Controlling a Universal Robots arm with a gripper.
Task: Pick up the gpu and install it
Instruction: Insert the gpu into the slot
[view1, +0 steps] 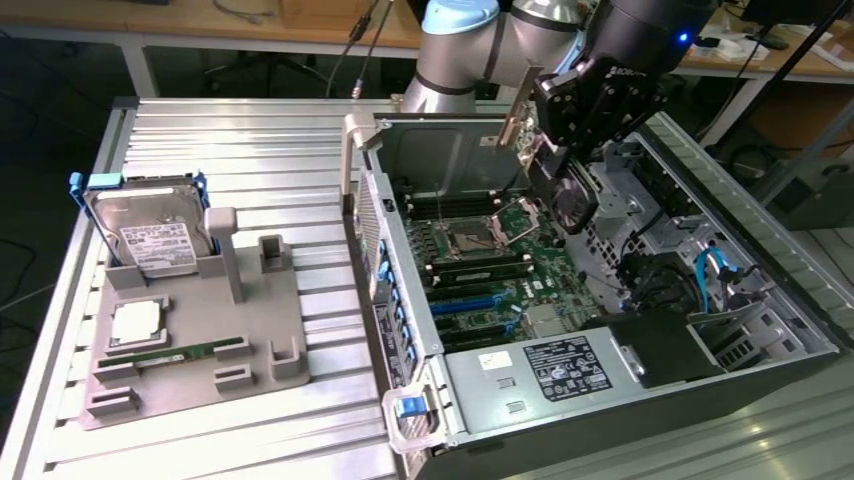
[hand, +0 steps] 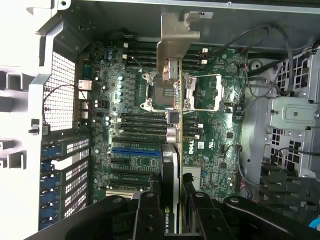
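Nearest the camera in the exterior view, at six o'clock, the open computer case (view1: 400, 330) lay on its side on the slatted metal worktop (view1: 227, 130), with a labelled silver cover (view1: 561, 365) at its near end. At eight o'clock, well apart from the case, a grey fixture (view1: 267, 340) held a narrow green memory stick (view1: 174, 352) lying flat, a square processor chip (view1: 138, 322) just behind it, and a hard drive (view1: 154, 235) standing upright at nine o'clock. Farther in, the motherboard (view1: 481, 270) lay exposed inside the case, its processor socket (view1: 478, 238) near the centre. Above it, at one o'clock, the tool (view1: 571, 140) hung from the arm with the gpu (view1: 574, 195) clamped between its fingers, the card standing on edge with its round fan facing toward the camera. In the wrist view the tool (hand: 172, 212) was closed firmly on the gpu (hand: 170, 165), one finger (hand: 149, 217) pressed against each face, and the silver end bracket (hand: 175, 35) pointed away from the tool. The card's thin edge ran over the socket (hand: 150, 90) and the motherboard (hand: 125, 125). Whether the card touched the board could not be determined.
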